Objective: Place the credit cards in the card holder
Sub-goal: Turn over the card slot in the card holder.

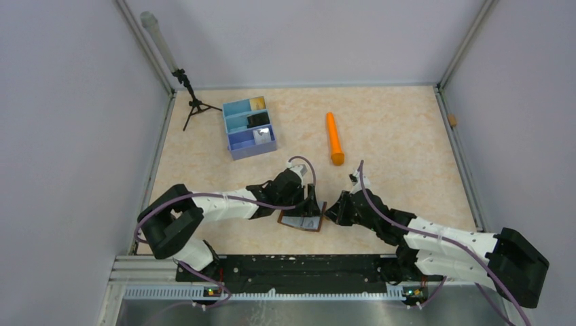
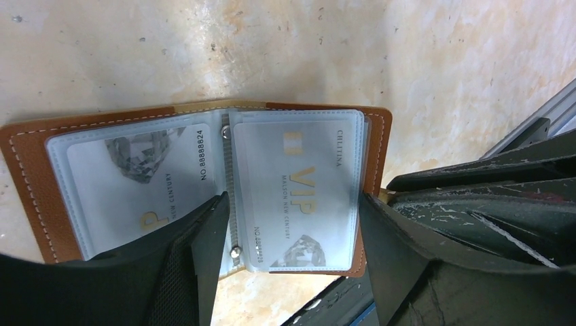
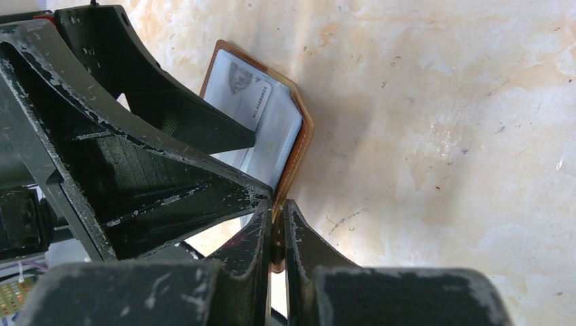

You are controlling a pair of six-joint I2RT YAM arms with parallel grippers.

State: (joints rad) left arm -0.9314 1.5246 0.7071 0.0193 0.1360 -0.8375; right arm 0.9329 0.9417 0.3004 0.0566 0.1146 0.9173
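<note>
From above, the open card holder [image 1: 299, 221] is lying on the tabletop [image 1: 394, 136] with its long axis running left-right. The blue tray [image 1: 255, 149] holding loose credit cards [image 1: 258, 120] is sitting beyond the left claw [image 1: 310, 202], the nearer one. In the left wrist view, that claw is gaping open astride a sleeved VIP card [image 2: 299, 183] reading "MAISON NEW CENTURY" and "CHLITINA"; the second card [image 2: 136, 183] is showing "NO 8888824". In the right wrist view, the right claw [image 3: 278, 227] is pinching shut on the holder's leather edge.
</note>
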